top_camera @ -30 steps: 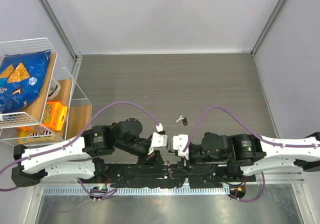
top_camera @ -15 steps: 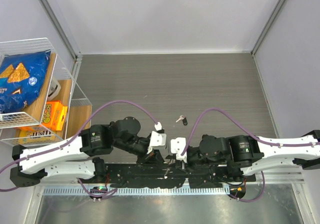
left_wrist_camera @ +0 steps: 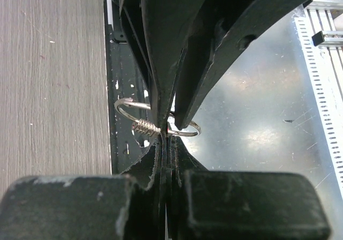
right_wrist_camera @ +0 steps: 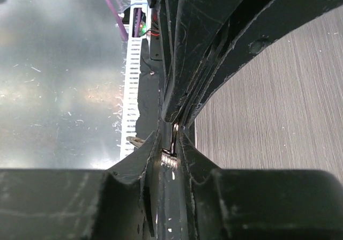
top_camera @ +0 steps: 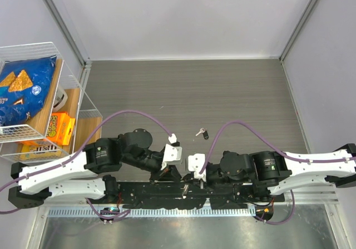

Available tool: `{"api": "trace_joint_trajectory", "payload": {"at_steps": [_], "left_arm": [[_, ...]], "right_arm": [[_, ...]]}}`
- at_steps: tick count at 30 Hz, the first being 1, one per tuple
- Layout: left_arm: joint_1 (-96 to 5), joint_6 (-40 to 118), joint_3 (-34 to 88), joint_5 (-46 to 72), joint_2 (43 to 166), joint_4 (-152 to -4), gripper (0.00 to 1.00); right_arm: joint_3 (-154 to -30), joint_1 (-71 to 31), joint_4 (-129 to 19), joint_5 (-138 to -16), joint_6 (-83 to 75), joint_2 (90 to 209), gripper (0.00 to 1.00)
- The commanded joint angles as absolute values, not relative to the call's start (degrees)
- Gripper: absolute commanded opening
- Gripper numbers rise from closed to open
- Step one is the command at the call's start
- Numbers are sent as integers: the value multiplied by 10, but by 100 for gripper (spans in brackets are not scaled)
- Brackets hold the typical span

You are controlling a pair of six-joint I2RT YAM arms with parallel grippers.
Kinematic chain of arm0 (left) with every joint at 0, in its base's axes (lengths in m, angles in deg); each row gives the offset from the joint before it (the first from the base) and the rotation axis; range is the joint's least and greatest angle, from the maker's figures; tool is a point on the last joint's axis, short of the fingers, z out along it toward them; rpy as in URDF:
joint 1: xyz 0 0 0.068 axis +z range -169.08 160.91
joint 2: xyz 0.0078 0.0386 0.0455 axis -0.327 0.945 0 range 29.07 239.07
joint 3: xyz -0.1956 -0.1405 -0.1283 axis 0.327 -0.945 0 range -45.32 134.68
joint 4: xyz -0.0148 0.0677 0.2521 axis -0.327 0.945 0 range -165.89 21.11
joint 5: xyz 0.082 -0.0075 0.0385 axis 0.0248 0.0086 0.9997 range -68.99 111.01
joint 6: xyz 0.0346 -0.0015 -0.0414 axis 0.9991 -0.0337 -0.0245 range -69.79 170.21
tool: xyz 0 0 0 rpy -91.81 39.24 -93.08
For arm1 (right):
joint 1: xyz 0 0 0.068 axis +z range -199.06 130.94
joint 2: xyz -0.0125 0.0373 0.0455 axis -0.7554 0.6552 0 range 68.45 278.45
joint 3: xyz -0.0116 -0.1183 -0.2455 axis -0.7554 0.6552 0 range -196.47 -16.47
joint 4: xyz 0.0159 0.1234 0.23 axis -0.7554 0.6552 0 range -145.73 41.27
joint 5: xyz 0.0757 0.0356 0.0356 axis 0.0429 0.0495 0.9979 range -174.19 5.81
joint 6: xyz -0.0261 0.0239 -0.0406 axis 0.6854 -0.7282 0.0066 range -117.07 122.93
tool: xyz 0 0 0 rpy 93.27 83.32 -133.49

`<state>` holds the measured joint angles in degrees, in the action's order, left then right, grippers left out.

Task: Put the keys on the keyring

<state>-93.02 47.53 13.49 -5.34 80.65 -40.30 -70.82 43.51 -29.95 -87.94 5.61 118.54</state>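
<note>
Clearly, left gripper [left_wrist_camera: 165, 135]: pinching keyring [left_wrist_camera: 144, 126], ring partly hidden.
Right gripper [right_wrist_camera: 172, 142]: slightly open, closing on the keyring.
Keys [top_camera: 202, 132]: far of grippers, tiny, blurred.

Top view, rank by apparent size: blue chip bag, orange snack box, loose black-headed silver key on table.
1. blue chip bag
2. orange snack box, partly hidden by the wire rack
3. black-headed silver key, by far smallest

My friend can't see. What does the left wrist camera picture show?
The left gripper pinches a thin silver keyring, and the right gripper points down from above, closing on it. The grey wooden table is on the left, a shiny metal sheet on the right.
</note>
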Motion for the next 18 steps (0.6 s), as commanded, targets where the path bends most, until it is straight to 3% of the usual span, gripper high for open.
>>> {"api": "trace_joint_trajectory", "payload": {"at_steps": [1,7,8,9,18], "left_arm": [[-933,477,170,-68,792,-430,0],[-933,477,167,-78,784,-442,0],[-933,476,167,-78,783,-442,0],[-933,476,167,-77,782,-442,0],[-933,470,167,-79,781,-457,0]], "right_arm": [[-705,439,-296,-900,54,1196,21],[-696,440,-305,-905,52,1193,17],[-696,440,-307,-907,52,1193,15],[-695,441,-309,-908,51,1193,7],[-675,441,-341,-919,50,1180,6]]}}
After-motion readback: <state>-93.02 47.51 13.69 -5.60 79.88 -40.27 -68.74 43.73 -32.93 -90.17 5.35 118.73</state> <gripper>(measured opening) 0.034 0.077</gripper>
